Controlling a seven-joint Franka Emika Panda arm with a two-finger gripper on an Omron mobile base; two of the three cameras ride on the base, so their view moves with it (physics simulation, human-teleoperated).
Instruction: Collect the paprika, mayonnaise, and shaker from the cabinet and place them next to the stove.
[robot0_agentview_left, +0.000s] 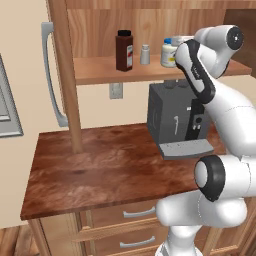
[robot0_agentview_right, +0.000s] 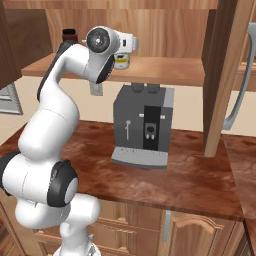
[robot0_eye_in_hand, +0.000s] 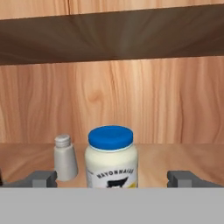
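Observation:
On the cabinet's plank shelf (robot0_agentview_left: 100, 70) stand the tall red-brown paprika (robot0_agentview_left: 124, 50), the small grey-white shaker (robot0_agentview_left: 145, 54) and the blue-lidded mayonnaise (robot0_agentview_left: 168, 54) in a row. My gripper (robot0_eye_in_hand: 113, 179) is open at shelf height, its fingertips (robot0_eye_in_hand: 41, 178) spread wide. The mayonnaise (robot0_eye_in_hand: 111, 157) stands straight ahead, centred between the tips, and nothing is held. The shaker (robot0_eye_in_hand: 64, 157) is just left of the jar. In the right base view the hand (robot0_agentview_right: 126, 47) hangs over the mayonnaise (robot0_agentview_right: 121, 61), and only the paprika's cap (robot0_agentview_right: 69, 34) shows. The stove is out of view.
A grey coffee machine (robot0_agentview_left: 175, 120) stands on the brown counter (robot0_agentview_left: 100, 170) under the shelf. The cabinet's open door stands edge-on at the counter's left, with its handle (robot0_agentview_left: 47, 75) on it. Drawers with silver handles (robot0_agentview_left: 137, 212) sit below. An upper plank (robot0_eye_in_hand: 112, 39) roofs the shelf.

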